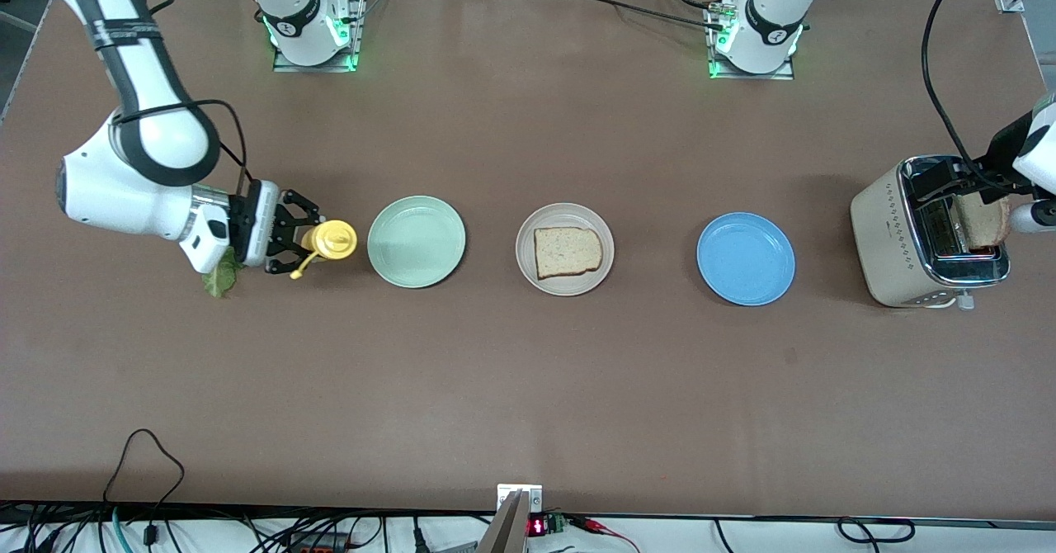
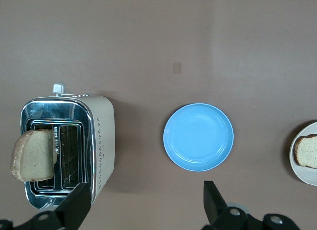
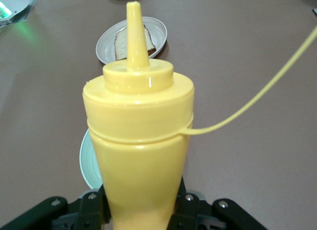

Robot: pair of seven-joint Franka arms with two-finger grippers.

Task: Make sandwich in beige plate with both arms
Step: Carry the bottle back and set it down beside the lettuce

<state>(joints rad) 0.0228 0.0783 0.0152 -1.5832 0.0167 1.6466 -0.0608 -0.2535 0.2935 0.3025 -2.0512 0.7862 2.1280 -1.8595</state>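
The beige plate [image 1: 528, 268] sits mid-table with one toast slice [image 1: 568, 252] on it; both also show in the right wrist view, the plate [image 3: 106, 47] and the slice [image 3: 121, 44]. A second toast slice [image 1: 982, 219] sticks up from the toaster [image 1: 895, 239]; it also shows in the left wrist view [image 2: 33, 155]. My left gripper [image 2: 146, 205] is open and empty, above the table between the toaster [image 2: 101, 141] and the blue plate. My right gripper [image 1: 290, 239] is shut on a yellow squeeze bottle [image 3: 138, 141] beside the mint green plate. A green lettuce leaf [image 1: 220, 276] lies under the right wrist.
The mint green plate [image 1: 417, 241] lies between the bottle [image 1: 332, 239] and the beige plate. The blue plate [image 1: 746, 258] lies between the beige plate and the toaster, and shows in the left wrist view [image 2: 198, 137]. Cables run along the table edge nearest the front camera.
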